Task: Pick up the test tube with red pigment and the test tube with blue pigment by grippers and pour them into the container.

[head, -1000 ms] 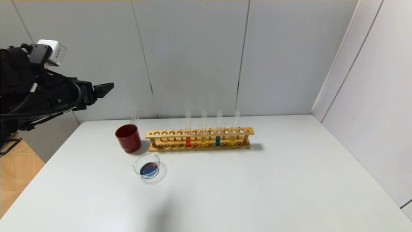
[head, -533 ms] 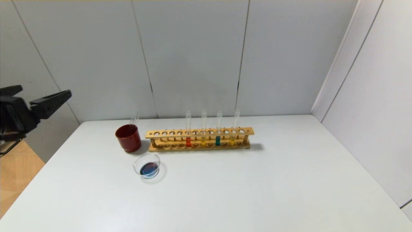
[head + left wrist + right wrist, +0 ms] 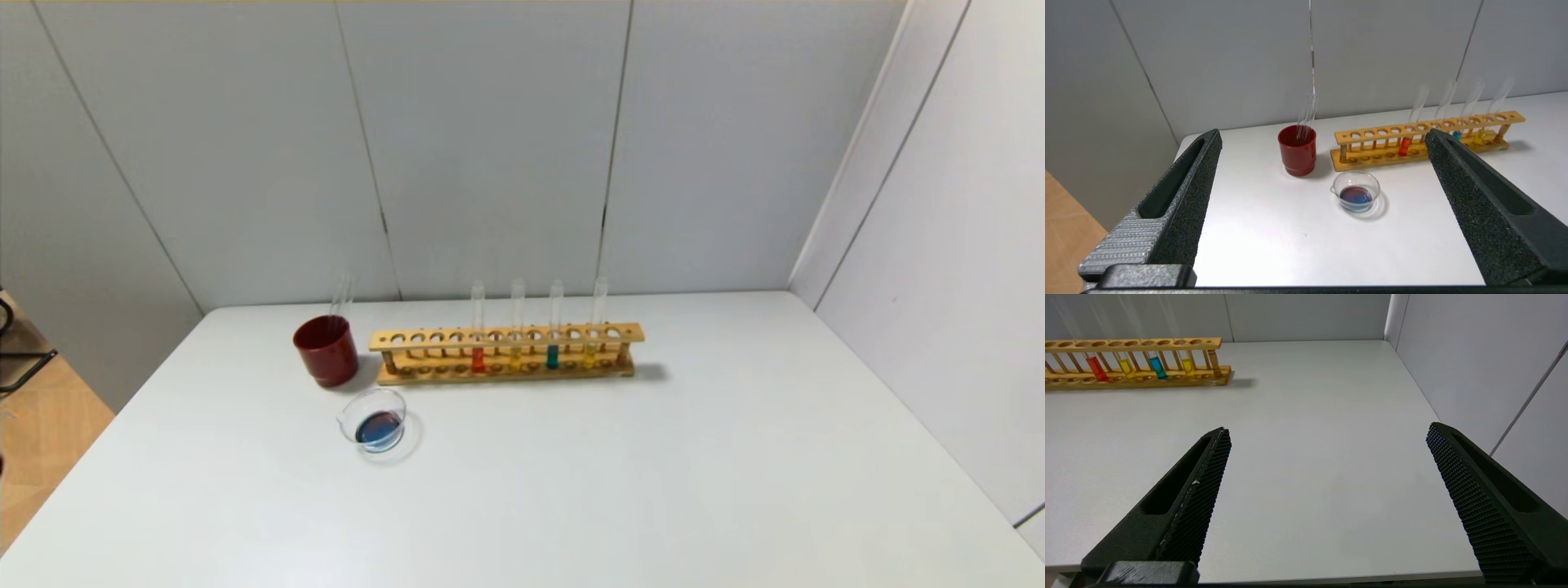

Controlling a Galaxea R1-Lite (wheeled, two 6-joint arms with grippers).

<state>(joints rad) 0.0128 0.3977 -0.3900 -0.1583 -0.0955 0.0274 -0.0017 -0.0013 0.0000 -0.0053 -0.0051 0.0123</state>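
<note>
Neither gripper is seen in the head view. In the right wrist view the wooden rack (image 3: 1133, 361) is cut off at the picture's edge, so the container and the red cup (image 3: 1297, 149) are not shown there. In the left wrist view the rack's middle, with one yellow tube, is hidden behind a finger (image 3: 1478, 200) of the left gripper (image 3: 1323, 136). The clear tubes' upper parts are blurred.

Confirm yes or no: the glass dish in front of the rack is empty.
No. In the head view the container holds a pool of dark blue liquid at its bottom, sitting on the table in front of the wooden rack.
</note>
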